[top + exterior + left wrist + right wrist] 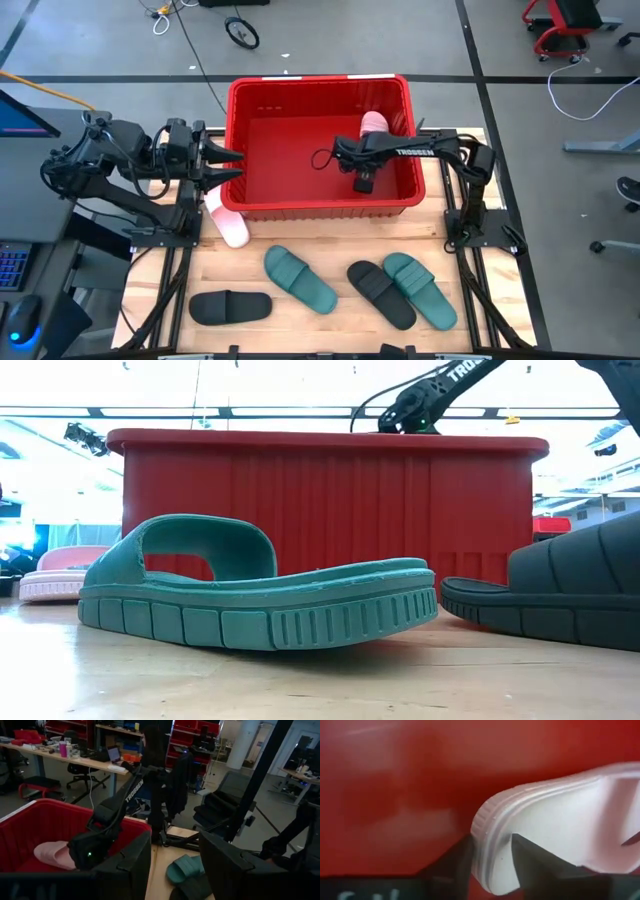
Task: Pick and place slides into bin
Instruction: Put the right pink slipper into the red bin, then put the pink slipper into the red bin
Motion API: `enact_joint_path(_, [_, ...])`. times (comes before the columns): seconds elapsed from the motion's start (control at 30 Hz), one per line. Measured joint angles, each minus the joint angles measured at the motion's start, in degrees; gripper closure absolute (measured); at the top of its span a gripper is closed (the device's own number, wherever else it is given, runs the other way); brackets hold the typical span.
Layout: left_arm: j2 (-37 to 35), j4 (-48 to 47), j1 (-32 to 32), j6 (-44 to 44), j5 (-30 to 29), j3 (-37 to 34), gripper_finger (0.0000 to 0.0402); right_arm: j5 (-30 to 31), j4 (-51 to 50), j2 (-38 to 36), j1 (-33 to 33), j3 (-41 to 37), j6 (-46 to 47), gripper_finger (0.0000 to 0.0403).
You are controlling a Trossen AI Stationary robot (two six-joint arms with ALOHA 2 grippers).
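The red bin stands at the table's far middle. My right gripper reaches over it from the right and is letting go of a pale pink slide inside the bin. My left gripper is open and empty just outside the bin's left wall. The other pink slide lies on the table at the bin's near left corner. A teal slide, a black slide, and a black and teal pair lie flat near the front edge. My right gripper is opening around the pink slide's sole edge at one rounded end between its two fingers. It comes from above, down into the bin. The slide sits low inside the bin's walls; whether it rests on the floor I cannot tell.
The bin's thick rim and lattice walls rise well above the slides on the table. Open wooden table lies between the bin and the row of slides. Desks, chairs and cables stand in the room beyond the table.
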Motion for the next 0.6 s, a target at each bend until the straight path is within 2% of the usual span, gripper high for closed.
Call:
enact_joint_path(0.17, [0.00, -0.15, 0.01, -0.01, 0.00, 0.00, 0.0230, 0.44, -3.27, -1.81, -0.55, -0.01, 6.28, 0.0211])
enact_joint_path(0.33, [0.00, -2.55, -0.01, -1.54, 0.02, 0.00, 0.0230, 1.36, -8.69, -8.70, 1.30, 0.01, 13.45, 0.0196])
enact_joint_path(0.5, [0.04, -16.98, -0.01, -12.15, 0.65, 0.02, 0.0230, 0.27, -8.51, -21.34, 5.97, 0.03, 19.97, 0.0204])
enact_joint_path(0.6, [1.15, -28.62, -0.03, -22.49, 6.58, 0.02, 0.0230, -0.67, -6.36, -29.70, 9.50, 0.05, 26.40, 0.0211])
